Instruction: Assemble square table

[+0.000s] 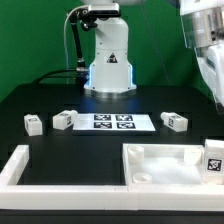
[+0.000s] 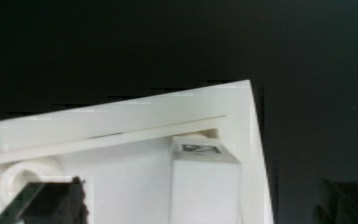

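leg blocks (image 1: 34, 123) flanking marker board (image 1: 112, 122), slab (image 1: 165, 160) in front

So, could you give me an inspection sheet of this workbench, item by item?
Surface: black table, matte.
Job's things: square table slab at the front; loose leg blocks flank the marker board: far-left block, near-left block, right block; fourth tagged block at the slab's edge on the exterior view's right.
Clutter: white border bars on the exterior view's left.
Gripper: gripper open, above a slab corner.
Cables: black cable beside the robot base.
Surroundings: green backdrop behind the robot.
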`<state>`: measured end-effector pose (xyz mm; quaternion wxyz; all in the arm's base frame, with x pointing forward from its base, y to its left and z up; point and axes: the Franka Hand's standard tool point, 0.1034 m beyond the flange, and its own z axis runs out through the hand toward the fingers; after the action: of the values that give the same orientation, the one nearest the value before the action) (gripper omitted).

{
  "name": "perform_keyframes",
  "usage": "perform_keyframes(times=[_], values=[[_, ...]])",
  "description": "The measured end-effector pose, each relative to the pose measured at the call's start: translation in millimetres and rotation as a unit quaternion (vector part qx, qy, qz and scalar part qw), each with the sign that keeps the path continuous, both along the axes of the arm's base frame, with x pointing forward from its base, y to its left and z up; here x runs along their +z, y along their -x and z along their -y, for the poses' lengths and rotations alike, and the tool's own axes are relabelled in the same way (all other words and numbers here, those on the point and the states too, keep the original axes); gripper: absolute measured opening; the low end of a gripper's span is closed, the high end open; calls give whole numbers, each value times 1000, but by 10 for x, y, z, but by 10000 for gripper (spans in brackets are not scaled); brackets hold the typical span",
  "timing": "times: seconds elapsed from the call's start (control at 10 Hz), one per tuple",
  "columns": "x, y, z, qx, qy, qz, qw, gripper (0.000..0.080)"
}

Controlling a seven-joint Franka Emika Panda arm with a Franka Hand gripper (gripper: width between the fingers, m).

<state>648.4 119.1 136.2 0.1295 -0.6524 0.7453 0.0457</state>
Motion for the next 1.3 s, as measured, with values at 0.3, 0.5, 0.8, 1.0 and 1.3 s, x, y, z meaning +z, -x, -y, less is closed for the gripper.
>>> perform_keyframes(times=[0.3, 0.5, 0.8, 1.0, 1.3], values=[[-86, 634, -90, 90, 22, 11, 996, 649], [-119, 671, -129, 150, 29, 20, 988, 649], [-129, 675, -125, 239, 40, 40, 969, 649], [-250, 871, -252, 302, 60, 75, 948, 649], [-512, 1496, -520, 463, 84, 71, 879, 649]])
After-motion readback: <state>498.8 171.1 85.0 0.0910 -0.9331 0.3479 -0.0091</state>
